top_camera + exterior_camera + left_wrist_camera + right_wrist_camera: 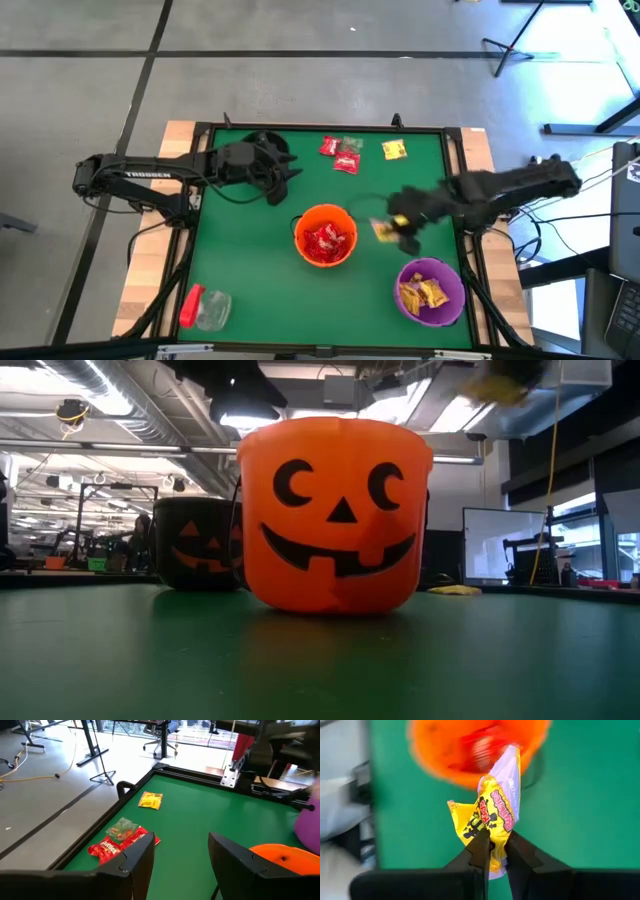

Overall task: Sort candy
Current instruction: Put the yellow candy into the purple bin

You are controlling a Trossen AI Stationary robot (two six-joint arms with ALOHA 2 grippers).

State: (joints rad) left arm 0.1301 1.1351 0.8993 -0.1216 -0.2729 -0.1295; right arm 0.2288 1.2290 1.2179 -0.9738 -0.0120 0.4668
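Note:
My right gripper [398,226] hovers between the orange pumpkin bucket [325,238] and the purple bucket [431,292], shut on a yellow candy packet [492,812]. The orange bucket holds red packets; the purple one holds yellow packets. Near the far edge, red packets [338,155], a greenish packet [353,144] and a yellow packet [394,150] lie flat on the green table. My left gripper [180,865] is open above the far left of the table, touching nothing, with those loose packets [122,836] ahead of it. My right gripper pinches the yellow packet between its two fingers at one end [495,829], while the rest of the crinkly wrapper sticks out past the fingertips [482,845]. The packet is lifted clear of the table, and shows high up in the low view [500,380].
A black pumpkin bucket [195,545] stands by the left arm near the far left corner. A clear jar with a red cap [205,308] lies at the near left corner. A raised black rim [330,127] frames the table. Open green surface spreads left of the orange bucket.

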